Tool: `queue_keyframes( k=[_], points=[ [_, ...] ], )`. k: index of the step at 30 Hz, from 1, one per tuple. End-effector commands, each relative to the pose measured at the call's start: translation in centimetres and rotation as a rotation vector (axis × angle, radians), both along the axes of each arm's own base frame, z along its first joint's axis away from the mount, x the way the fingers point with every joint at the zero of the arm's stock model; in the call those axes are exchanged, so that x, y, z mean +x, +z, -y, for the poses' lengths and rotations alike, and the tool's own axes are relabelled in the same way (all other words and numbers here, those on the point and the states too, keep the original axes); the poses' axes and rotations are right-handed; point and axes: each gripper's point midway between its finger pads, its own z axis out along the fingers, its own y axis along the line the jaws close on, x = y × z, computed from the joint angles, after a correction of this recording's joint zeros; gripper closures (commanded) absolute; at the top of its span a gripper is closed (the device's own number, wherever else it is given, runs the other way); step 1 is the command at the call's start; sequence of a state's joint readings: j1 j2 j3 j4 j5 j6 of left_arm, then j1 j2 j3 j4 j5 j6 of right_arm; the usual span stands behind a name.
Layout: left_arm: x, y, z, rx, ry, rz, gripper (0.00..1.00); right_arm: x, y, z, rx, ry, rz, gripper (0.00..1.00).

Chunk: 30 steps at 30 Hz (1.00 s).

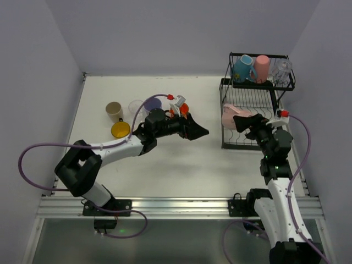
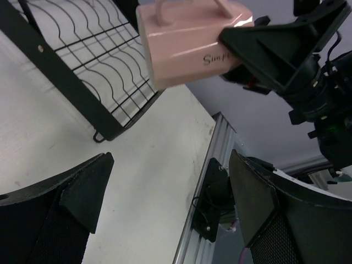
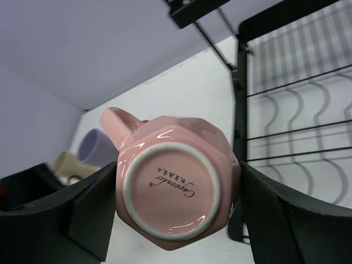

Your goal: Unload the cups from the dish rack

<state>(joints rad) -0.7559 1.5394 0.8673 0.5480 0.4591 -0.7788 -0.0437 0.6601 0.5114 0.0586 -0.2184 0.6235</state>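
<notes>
R gripper (image 1: 243,122) pinching pink mug (image 3: 170,184) just beside dish rack (image 1: 242,147); L gripper (image 1: 199,132) spread wide over table (image 1: 192,165). I judge carry-out step; nxt pass mug to L gripper

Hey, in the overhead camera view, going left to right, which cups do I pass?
beige cup → clear cup → lavender cup → orange cup → pink mug held in the right gripper → blue mug → pink tumbler → clear glass, the last three on the dish rack upper shelf.
</notes>
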Motion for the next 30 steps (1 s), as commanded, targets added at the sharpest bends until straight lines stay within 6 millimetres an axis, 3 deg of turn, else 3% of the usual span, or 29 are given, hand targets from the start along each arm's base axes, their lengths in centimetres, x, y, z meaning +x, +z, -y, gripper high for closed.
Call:
queue_keyframes(
  k=[1,5,14,17,19,20,21,22,24,27,28,30],
  points=[
    [0.2,5.3,1.7,-0.157,-0.049,0.076,0.06,-2.5,4.9,-5.4,0.201,0.297,0.171,0.52],
    [-0.3,5.8,2.1,-0.210,-0.083,0.064,0.09,-4.1,6.1,-8.1,0.336,0.465,0.190,0.52],
    [-1.1,5.8,2.2,-0.236,-0.106,0.042,0.19,-4.8,5.3,-11.7,0.462,0.624,0.153,0.51],
    [-1.5,6.2,2.0,-0.254,-0.112,0.051,0.38,-4.8,4.8,-12.9,0.496,0.656,0.137,0.51],
    [-1.7,6.9,1.7,-0.265,-0.109,0.068,0.56,-4.7,4.4,-13.5,0.515,0.656,0.126,0.50],
    [-1.7,6.7,1.5,-0.263,-0.095,0.073,0.66,-4.6,4.3,-13.7,0.525,0.660,0.124,0.49],
    [-1.7,7.0,1.2,-0.266,-0.084,0.084,0.82,-4.6,4.2,-14.0,0.533,0.662,0.119,0.48],
    [-1.9,7.8,0.8,-0.274,-0.073,0.105,0.89,-4.6,3.9,-14.1,0.539,0.661,0.111,0.46],
    [-1.4,7.3,0.1,-0.231,-0.020,0.125,1.00,-4.6,3.5,-14.6,0.546,0.671,0.091,0.33],
    [-0.4,7.7,-1.5,-0.135,0.082,0.185,1.00,-4.6,2.5,-14.9,0.537,0.677,0.055,0.08],
    [-0.4,6.7,-2.5,-0.049,0.117,0.157,1.00,-4.8,2.1,-15.1,0.528,0.686,0.033,0.01],
    [1.2,6.3,-4.5,0.081,0.233,0.218,1.00,-4.9,0.4,-15.1,0.477,0.682,-0.018,0.01]
  ],
)
